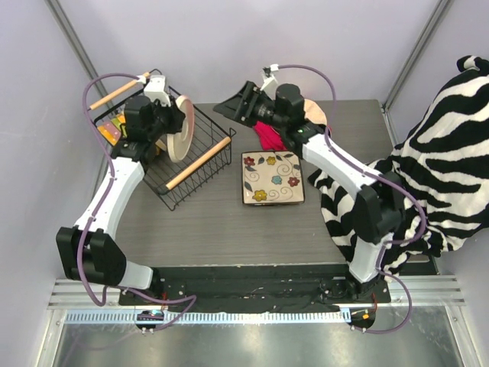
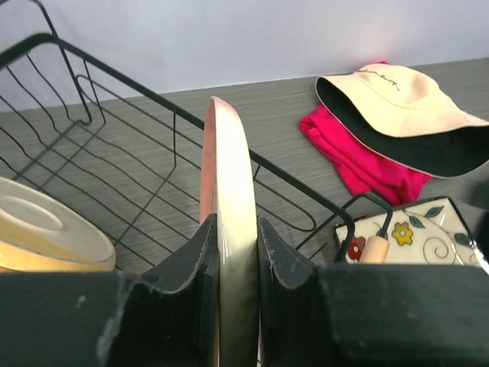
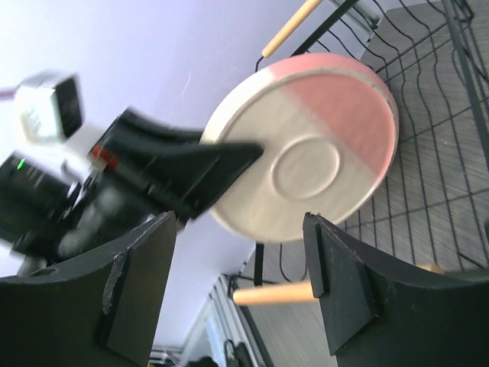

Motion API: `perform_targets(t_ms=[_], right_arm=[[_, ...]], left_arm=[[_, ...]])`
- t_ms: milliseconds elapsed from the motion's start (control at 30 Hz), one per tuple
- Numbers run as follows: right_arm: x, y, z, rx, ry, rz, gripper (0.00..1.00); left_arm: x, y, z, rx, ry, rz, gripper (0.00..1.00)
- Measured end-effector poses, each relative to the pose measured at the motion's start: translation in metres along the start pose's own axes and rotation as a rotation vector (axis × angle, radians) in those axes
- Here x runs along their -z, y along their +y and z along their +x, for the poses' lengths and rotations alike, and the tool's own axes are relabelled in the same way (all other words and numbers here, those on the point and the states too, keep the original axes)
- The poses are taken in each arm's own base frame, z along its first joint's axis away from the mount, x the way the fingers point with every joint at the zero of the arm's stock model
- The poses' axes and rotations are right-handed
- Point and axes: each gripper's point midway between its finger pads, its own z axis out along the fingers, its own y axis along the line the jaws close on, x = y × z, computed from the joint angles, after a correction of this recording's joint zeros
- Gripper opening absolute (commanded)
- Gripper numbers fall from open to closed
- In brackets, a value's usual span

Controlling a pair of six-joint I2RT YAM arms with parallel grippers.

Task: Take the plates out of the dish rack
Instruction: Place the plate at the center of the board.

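Observation:
My left gripper (image 1: 172, 122) is shut on a round pink-and-cream plate (image 1: 182, 128) and holds it on edge above the black wire dish rack (image 1: 200, 130). In the left wrist view the plate (image 2: 228, 176) stands edge-on between both fingers (image 2: 191, 267). A cream-yellow plate (image 2: 46, 229) lies in the rack below; coloured plates (image 1: 113, 130) show at its left end. The square flowered plate (image 1: 273, 177) lies flat on the table right of the rack. My right gripper (image 1: 231, 105) is open and empty, facing the held plate (image 3: 306, 153) from a short way off.
A cream-and-black cap (image 1: 315, 115) and a pink cloth (image 1: 267, 136) lie behind the square plate. A zebra-striped cloth (image 1: 443, 153) hangs over the table's right edge. The rack's wooden handles (image 1: 199, 163) run along its near and far sides.

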Motion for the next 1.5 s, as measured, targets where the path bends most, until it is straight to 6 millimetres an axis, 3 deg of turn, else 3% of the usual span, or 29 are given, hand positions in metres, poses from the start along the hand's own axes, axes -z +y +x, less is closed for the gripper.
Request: perform_targets(t_ms=[100,333,700,933,1100,1300,1500], right_arm=[[-0.027,-0.011,0.005,-0.063,0.036,0.0,0.79],[-0.06,-0.031,0.029,-0.171,0.115,0.044,0.83],[-0.071,-0.024,0.043,-0.236,0.155,0.042,0.84],[-0.075,-0.044,0.057,-0.288,0.194,0.097,0.82],[-0.073,-0.061,0.071,-0.325,0.234,0.157,0.76],[-0.07,-0.063,0.077,-0.343,0.262,0.171,0.66],[-0.065,-0.068,0.087,-0.374,0.303,0.189,0.45]], left_arm=[[0.007,-0.008,-0.001,-0.048,-0.02,0.023,0.0],[0.015,-0.026,0.015,-0.161,-0.003,0.069,0.0],[0.019,-0.056,0.031,-0.33,0.013,0.138,0.0],[0.024,-0.071,0.047,-0.479,0.028,0.164,0.0],[0.03,-0.079,0.061,-0.598,0.051,0.167,0.0],[0.037,-0.086,0.065,-0.698,0.056,0.174,0.0],[0.041,-0.089,0.077,-0.792,0.092,0.179,0.0]])
